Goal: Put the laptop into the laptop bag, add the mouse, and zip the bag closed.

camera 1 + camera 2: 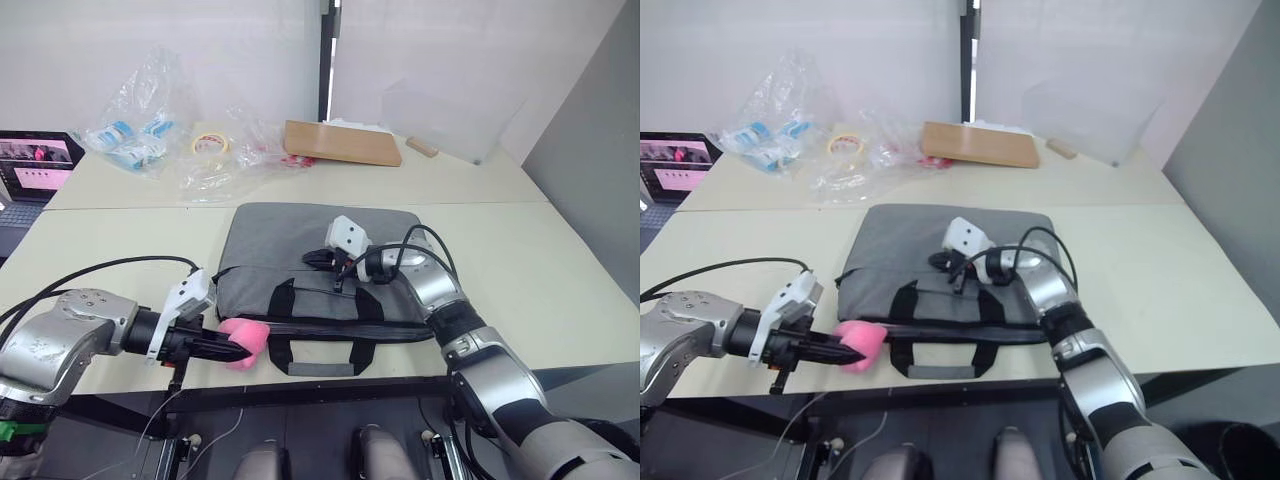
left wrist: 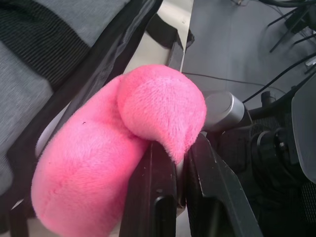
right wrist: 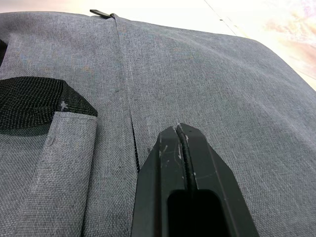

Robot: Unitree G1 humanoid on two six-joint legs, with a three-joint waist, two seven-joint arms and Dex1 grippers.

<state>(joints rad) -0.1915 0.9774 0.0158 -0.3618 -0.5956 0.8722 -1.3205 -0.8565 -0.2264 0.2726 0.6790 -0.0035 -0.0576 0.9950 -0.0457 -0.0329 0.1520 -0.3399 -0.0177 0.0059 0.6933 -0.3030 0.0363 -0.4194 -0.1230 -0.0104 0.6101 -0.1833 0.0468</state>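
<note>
Handles (head views): black strap handles (image 1: pixel 318 352) of laptop bag (image 1: pixel 310 240) lie nearest, at table's front edge; bag flat on cream table (image 1: pixel 560 260), looks unzipped along its near side.
L gripper (head views): left gripper (image 1: pixel 236 347) at bag's front-left corner, pinching pink fluffy thing (image 1: pixel 247 339), which touches bag edge.
R gripper (head views): right gripper (image 1: pixel 312 258) resting low over bag's top face, near its middle.
Laptop/mouse: can't locate either w/ certainty; bag looks full enough to hold laptop, but that's a guess.
Clutter (head views): plastic bags (image 1: pixel 150 130), tape roll (image 1: pixel 210 143), wooden board (image 1: pixel 342 142) at back, well apart from bag; small dark laptop (image 1: pixel 35 165) w/ lit screen far left.
L wrist view: fingers (image 2: pixel 153 197) pressed onto fluffy thing (image 2: pixel 123 148); bag's black edging just beside it.
R wrist view: fingers (image 3: pixel 168 187) pressed together, nothing btwn them, tips on/just above grey fabric beside a seam; zip tab (image 3: pixel 101 13) at far edge.
Risk 1: fluffy thing isn't the mouse. If it goes in, wrong item packed.
Risk 2: fluff so close to edging could snag zip teeth.
Risk 3: shut R fingers can't catch tab w/o opening; may slide on fabric.
Risk 4: bag near table edge, a pull twd front could drag it off.
</note>
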